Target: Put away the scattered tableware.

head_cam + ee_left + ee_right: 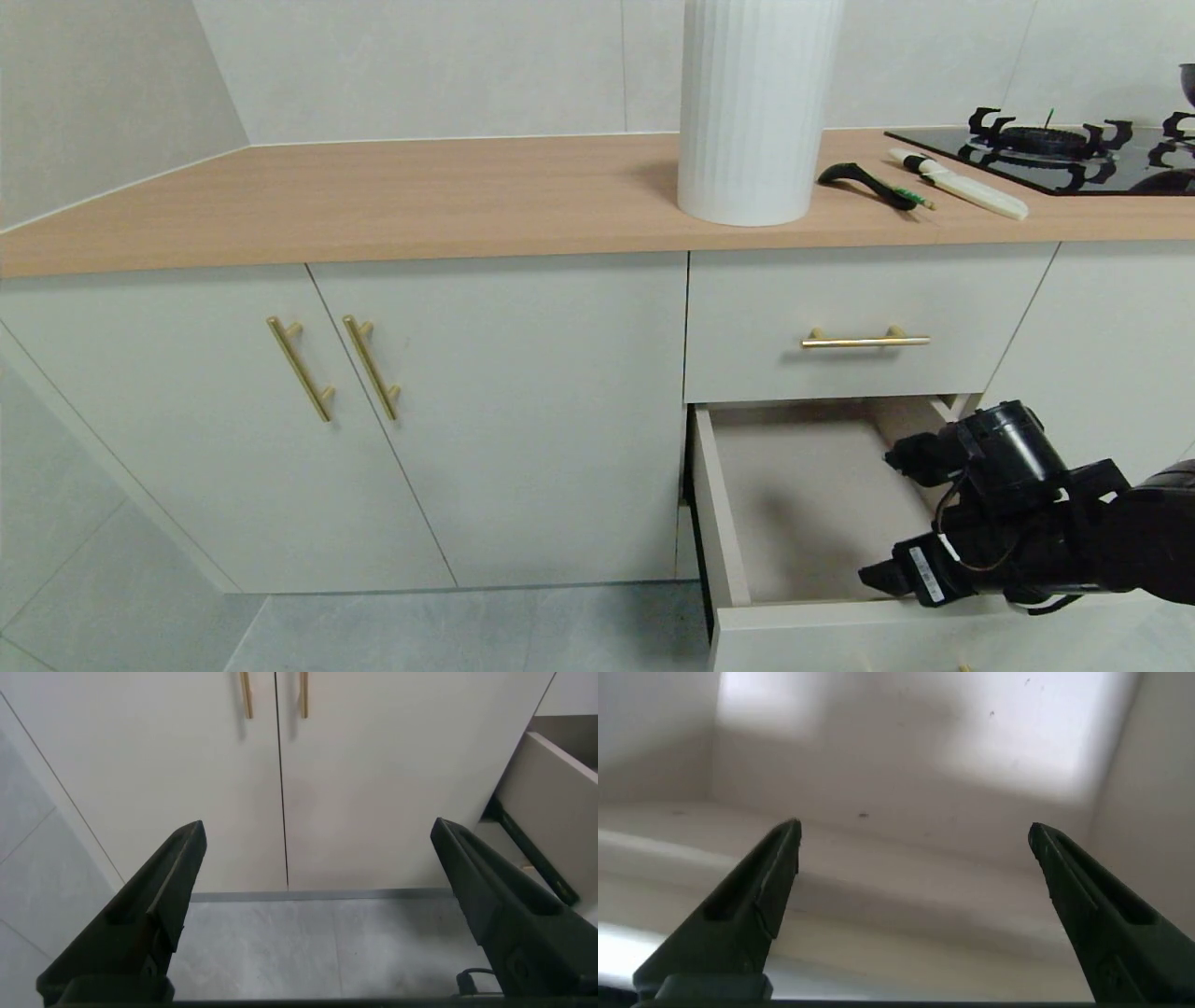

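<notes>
The right gripper (878,518) had its jaws spread, the drawer (720,509) floor between them. The left gripper (318,833) gaped too, cabinet doors (374,775) ahead.

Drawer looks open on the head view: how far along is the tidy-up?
Done: the lower drawer is pulled open, nothing visible inside. In hand: nothing; the right gripper hangs open over it. Left: the black-handled utensil and white knife lie on the countertop.

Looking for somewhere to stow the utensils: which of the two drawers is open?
The lower drawer, pulled out with its inside showing. The upper drawer, the one with the gold bar handle, is shut.
</notes>
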